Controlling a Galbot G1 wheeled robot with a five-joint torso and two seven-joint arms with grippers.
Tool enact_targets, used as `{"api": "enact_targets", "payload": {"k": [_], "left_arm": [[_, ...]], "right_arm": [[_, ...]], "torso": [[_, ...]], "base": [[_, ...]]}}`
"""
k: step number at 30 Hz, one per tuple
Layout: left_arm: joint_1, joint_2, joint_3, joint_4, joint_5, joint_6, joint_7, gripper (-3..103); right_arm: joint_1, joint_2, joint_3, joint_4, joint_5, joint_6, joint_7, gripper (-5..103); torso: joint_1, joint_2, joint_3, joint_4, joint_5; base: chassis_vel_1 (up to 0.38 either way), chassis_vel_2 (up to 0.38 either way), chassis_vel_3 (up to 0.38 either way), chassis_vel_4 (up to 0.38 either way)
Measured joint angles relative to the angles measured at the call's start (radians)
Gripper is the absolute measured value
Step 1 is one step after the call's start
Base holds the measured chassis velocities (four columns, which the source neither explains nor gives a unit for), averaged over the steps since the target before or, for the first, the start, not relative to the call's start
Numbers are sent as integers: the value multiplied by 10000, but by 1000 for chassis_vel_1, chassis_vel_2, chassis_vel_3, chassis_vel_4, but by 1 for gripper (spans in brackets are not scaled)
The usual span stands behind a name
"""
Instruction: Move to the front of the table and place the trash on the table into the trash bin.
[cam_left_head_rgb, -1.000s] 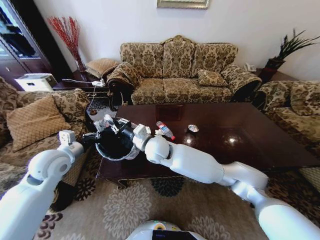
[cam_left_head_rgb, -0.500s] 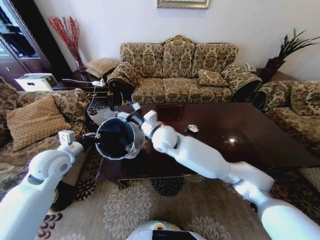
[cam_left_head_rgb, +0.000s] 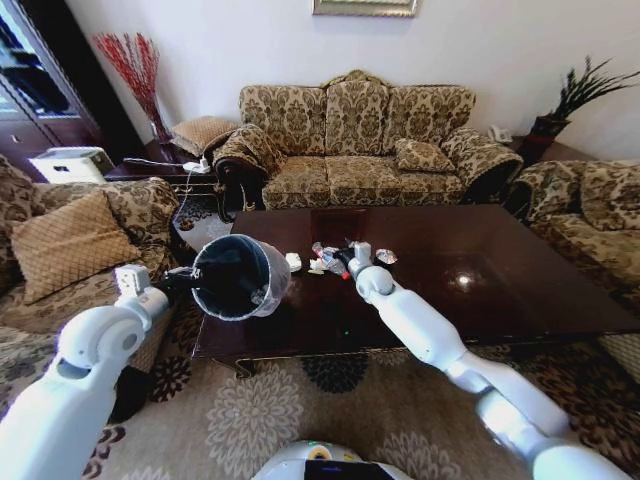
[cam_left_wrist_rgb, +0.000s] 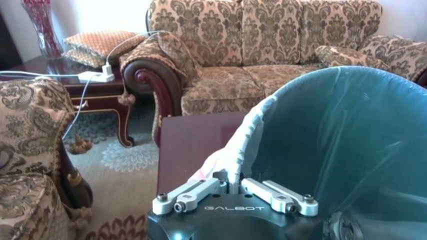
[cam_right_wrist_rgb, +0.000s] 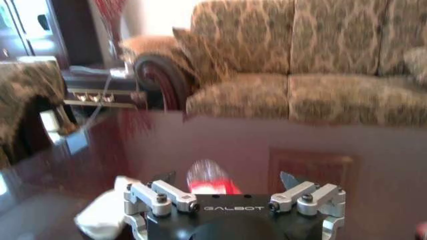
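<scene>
Dark reddish-brown coffee table, glossy, before a patterned sofa. Trash bin: round, whitish bag liner, tilted at the table's left edge, its rim clamped by the left gripper. Right gripper: jaws spread wide, over a small clear bottle with red label lying on the table. White paper wads just beside the bin; silvery wrapper near the right gripper.

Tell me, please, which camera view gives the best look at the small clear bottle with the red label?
The right wrist view: the bottle lies on the table between the right gripper and its open fingers. The head view shows it small; the left wrist view shows the trash bin instead.
</scene>
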Motion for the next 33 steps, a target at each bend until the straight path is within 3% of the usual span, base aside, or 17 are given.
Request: {"api": "enact_targets", "payload": {"k": [8, 13, 14, 16, 23, 28, 33], "left_arm": [[80, -137, 20, -209, 61, -2, 19, 0], [25, -109, 119, -277, 56, -5, 42, 0], [25, -109, 118, -286, 54, -4, 52, 0], [27, -110, 116, -291, 53, -4, 62, 0], [70, -154, 83, -324, 111, -4, 154, 0], [71, -153, 82, -408, 112, -4, 162, 0], [226, -187, 35, -520, 149, -5, 229, 0]], "right_arm": [[101, 1377, 775, -2524, -226, 223, -422, 103], [157, 1777, 1172, -3342, -687, 517, -599, 80], [157, 1777, 1200, -3388, -729, 535, -602, 75], [157, 1769, 1217, -3417, -778, 554, -604, 75], [-112, 1495, 1380, -3190, -1029, 704, -442, 46], [-297, 1222, 1429, -2656, -951, 742, -53, 35], [-421, 374, 1589, -484, -909, 962, 380, 25]], "torso": [[0, 0, -1, 2, 0], [0, 0, 0, -2, -1], [0, 0, -1, -3, -1], [0, 0, 0, -3, 0], [-1, 1, -2, -1, 0], [0, 1, 0, -3, 1], [0, 1, 1, -5, 3]], "base": [[0, 0, 0, 0], [0, 0, 0, 0], [0, 0, 0, 0], [0, 0, 0, 0], [0, 0, 0, 0], [0, 0, 0, 0], [0, 0, 0, 0]]}}
